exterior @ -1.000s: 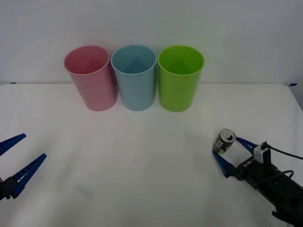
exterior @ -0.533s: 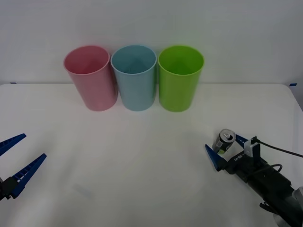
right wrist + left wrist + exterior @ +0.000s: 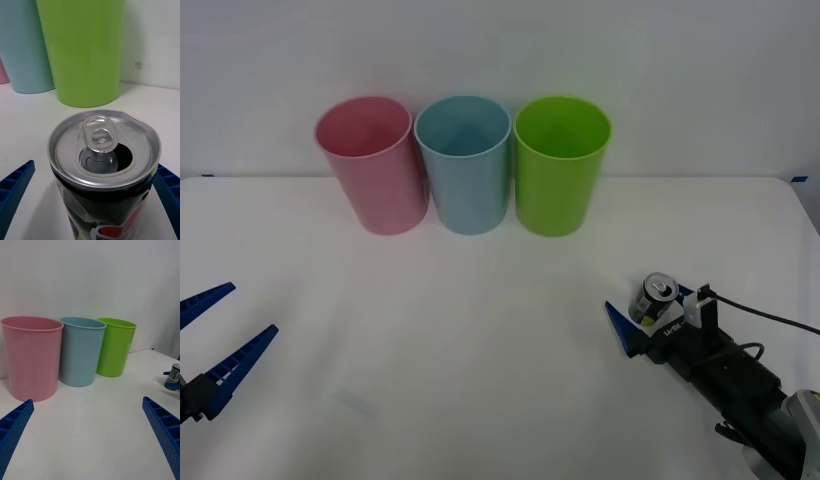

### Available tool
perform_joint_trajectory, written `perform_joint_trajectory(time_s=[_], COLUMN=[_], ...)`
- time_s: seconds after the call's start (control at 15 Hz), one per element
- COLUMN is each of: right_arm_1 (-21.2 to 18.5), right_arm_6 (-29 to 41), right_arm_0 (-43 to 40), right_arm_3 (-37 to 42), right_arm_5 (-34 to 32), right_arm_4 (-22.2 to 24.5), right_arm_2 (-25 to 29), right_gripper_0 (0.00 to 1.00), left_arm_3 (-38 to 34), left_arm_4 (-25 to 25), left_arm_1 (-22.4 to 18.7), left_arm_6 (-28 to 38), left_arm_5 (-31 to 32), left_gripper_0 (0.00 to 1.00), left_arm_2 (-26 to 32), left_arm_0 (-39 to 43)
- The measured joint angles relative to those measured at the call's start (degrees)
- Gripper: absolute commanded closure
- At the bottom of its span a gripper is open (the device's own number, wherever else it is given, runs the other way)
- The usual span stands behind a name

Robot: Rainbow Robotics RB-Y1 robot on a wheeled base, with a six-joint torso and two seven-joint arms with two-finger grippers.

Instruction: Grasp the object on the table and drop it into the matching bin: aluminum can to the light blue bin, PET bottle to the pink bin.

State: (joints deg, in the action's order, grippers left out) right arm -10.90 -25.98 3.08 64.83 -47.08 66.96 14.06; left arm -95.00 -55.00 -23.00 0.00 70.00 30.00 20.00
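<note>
White surface (image 3: 480, 330), pale wall behind | aluminum can (image 3: 656, 298) upright at 4 o'clock, long axis vertical, pull-tab up | right tool (image 3: 648, 312) spread wide around it, not gripping | left tool (image 3: 220, 335) open, empty, 8 o'clock.

There's a lime green bin (image 3: 562, 165) standing upright, rightmost in its row, plain white wall (image 3: 680, 70) behind it.

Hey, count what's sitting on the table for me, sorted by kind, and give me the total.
Bins: 3, namely pink bin, light blue bin, green bin
Cans: 1, the aluminum can
Total: 4
</note>
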Motion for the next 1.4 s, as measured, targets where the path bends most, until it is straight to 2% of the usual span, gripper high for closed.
perform_joint_trajectory(time_s=[0.07,0.13,1.0,1.2,1.4], right_arm_1=[0.0,0.0,0.0,-0.4,-1.4], right_arm_6=[-0.1,-0.3,-0.5,0.6,5.4], right_arm_0=[0.0,0.0,-0.2,-1.6,-3.2], right_arm_3=[0.0,0.0,1.0,4.8,9.1], right_arm_5=[0.0,0.0,-3.5,-4.0,-4.0], right_arm_4=[0.0,-0.1,-0.9,-1.0,-1.1], right_arm_2=[0.0,0.0,-0.2,-0.4,-1.9], right_gripper_0=[0.81,1.0,1.0,1.0,1.0], left_arm_3=[0.0,0.0,0.0,0.0,0.0], left_arm_4=[0.0,0.0,0.0,0.0,0.0], left_arm_1=[0.0,0.0,0.0,0.0,0.0], left_arm_6=[0.0,0.0,0.0,0.0,0.0], left_arm_5=[0.0,0.0,0.0,0.0,0.0], left_gripper_0=[0.0,0.0,0.0,0.0,0.0], left_arm_2=[0.0,0.0,0.0,0.0,0.0], left_arm_0=[0.0,0.0,0.0,0.0,0.0])
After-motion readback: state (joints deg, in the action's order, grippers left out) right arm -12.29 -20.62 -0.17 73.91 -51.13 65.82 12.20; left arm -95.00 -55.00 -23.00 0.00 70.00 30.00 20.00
